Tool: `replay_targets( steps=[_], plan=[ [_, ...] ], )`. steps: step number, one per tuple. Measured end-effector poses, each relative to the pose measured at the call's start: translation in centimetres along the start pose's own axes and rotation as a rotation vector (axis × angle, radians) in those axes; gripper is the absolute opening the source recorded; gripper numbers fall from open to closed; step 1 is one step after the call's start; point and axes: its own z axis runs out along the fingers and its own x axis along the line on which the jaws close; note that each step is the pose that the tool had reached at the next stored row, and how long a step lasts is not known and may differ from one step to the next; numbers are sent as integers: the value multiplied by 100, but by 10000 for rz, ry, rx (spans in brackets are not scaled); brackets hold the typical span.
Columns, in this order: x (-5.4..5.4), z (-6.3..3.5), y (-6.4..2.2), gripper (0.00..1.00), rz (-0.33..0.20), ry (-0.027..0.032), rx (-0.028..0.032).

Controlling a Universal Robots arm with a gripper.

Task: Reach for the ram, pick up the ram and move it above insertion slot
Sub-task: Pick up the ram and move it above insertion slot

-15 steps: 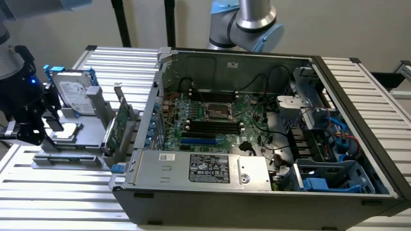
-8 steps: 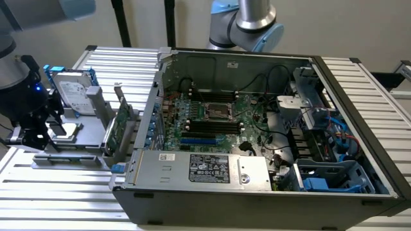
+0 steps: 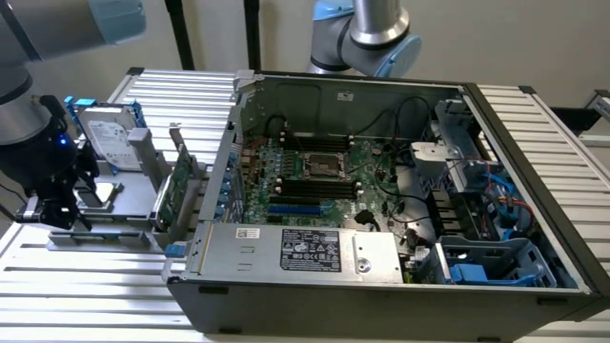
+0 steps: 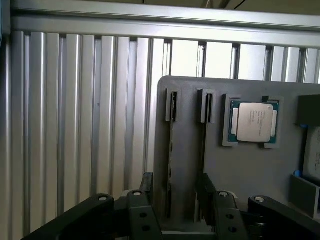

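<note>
The black two-fingered gripper (image 4: 176,184) sits closest to the wrist camera. Its fingers (image 4: 147,182) are spread apart and hold nothing, and they stand either side of one groove in the flat grey plastic holder tray (image 4: 250,170).

In that groove is the ram (image 4: 170,150), standing on its long edge. It is seen edge-on as a long, thin, dark strip, so its green face and chips cannot be made out. A second, similar groove runs just beside it, partly behind one finger.

By the look of it the reach is all but done. The grasp is not yet made, and the lift and carry are left to do.

Further along the tray from the ram, a square silver-capped processor (image 4: 254,122) lies in its own pocket. The tray rests on a ribbed aluminium table (image 4: 75,125).

In the exterior view the gripper (image 3: 57,207) hangs low over the tray. A larger green card (image 3: 170,193) stands upright at the tray's far side. Beyond the card, close beside the tray, is the open grey computer case (image 3: 381,300). The long black insertion slots (image 3: 315,187) on its motherboard have no stick above them.
</note>
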Motion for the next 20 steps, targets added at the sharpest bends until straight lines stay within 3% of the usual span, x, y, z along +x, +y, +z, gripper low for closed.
replay_targets(
  steps=[20],
  plan=[
    [10, 363, -3, 48, 0, 0, -1]
  ],
)
